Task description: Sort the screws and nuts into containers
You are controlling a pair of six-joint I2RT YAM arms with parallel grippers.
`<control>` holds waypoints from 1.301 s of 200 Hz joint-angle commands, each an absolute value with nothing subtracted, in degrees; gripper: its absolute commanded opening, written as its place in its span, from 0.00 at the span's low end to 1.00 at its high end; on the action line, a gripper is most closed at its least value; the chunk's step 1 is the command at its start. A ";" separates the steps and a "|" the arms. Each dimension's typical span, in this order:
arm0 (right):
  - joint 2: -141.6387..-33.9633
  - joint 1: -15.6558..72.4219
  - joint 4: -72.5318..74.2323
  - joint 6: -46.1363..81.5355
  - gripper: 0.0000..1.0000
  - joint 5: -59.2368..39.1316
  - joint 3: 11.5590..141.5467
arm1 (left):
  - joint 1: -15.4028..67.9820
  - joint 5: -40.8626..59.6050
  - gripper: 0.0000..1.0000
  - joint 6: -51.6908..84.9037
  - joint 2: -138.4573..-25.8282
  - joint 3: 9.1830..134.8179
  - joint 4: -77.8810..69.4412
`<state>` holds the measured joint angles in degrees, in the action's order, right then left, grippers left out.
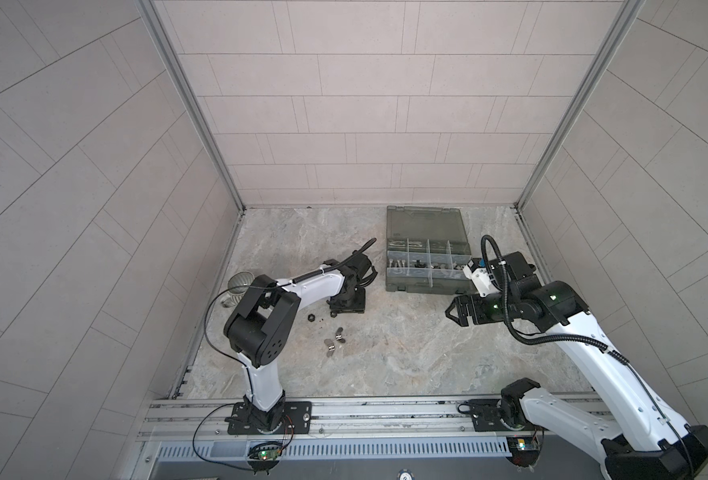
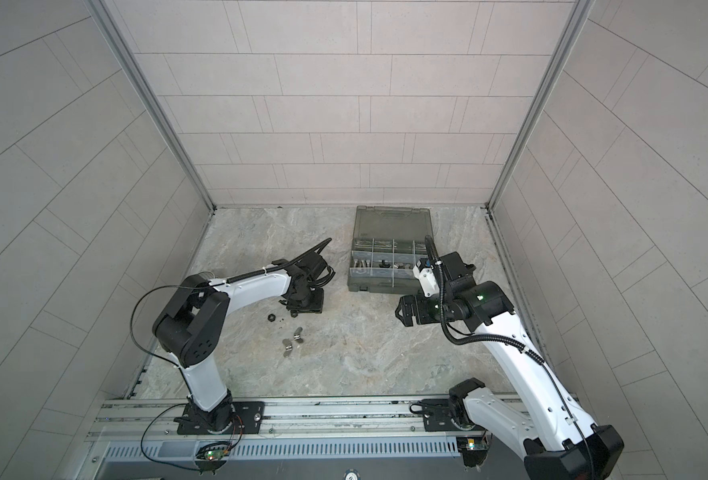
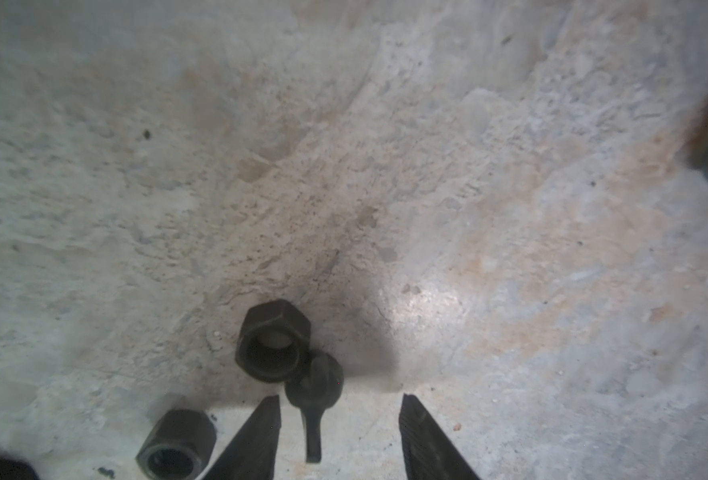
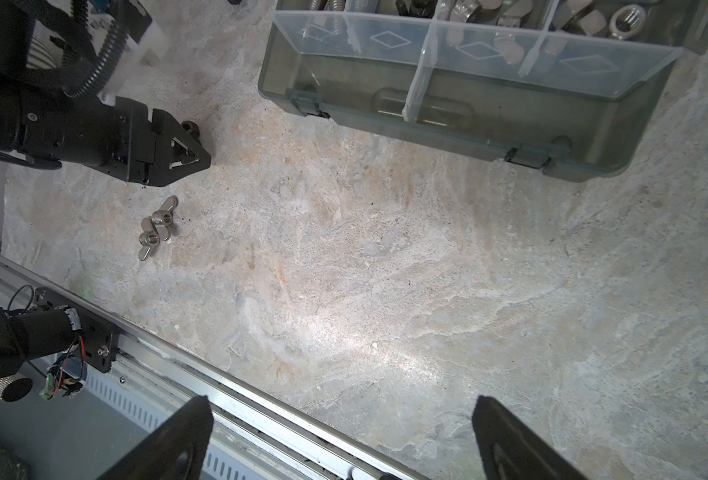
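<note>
The left pincer (image 3: 339, 397) is down at the marbled grey-beige surface (image 3: 468, 208), jaws partly apart, clamped on nothing. A small black metal wing nut (image 3: 314, 384) lies on the surface between the tips with a gap on either side, resting against a black hex nut (image 3: 273, 340). A second black hex nut (image 3: 177, 444) sits just outside one finger. A cluster of silver wing nuts (image 4: 156, 232) lies nearby. The right pincer (image 4: 341, 399) has its jaws wide apart and empty, above bare surface near the smoky grey translucent organizer box (image 4: 468, 120), whose lid is laid back. Silver hex-head screws (image 1: 396, 262) lie in the leftmost middle-row compartment (image 1: 398, 270) in a top view.
</note>
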<state>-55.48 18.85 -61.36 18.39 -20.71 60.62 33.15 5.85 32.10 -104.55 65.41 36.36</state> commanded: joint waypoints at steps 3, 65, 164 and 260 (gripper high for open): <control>-54.23 19.07 -63.41 17.96 0.99 -20.00 60.02 | 33.22 4.00 0.52 31.95 -106.09 65.82 37.07; -53.49 19.07 -64.68 17.59 0.99 -19.18 60.37 | 33.22 3.92 0.45 31.11 -108.16 67.50 37.62; -54.35 18.99 -64.27 17.16 0.99 -18.99 60.72 | 33.56 4.84 0.26 30.21 -107.17 68.45 40.55; -54.22 18.72 -61.58 18.02 0.99 -19.34 58.88 | 34.36 5.05 0.21 28.66 -107.14 73.99 45.97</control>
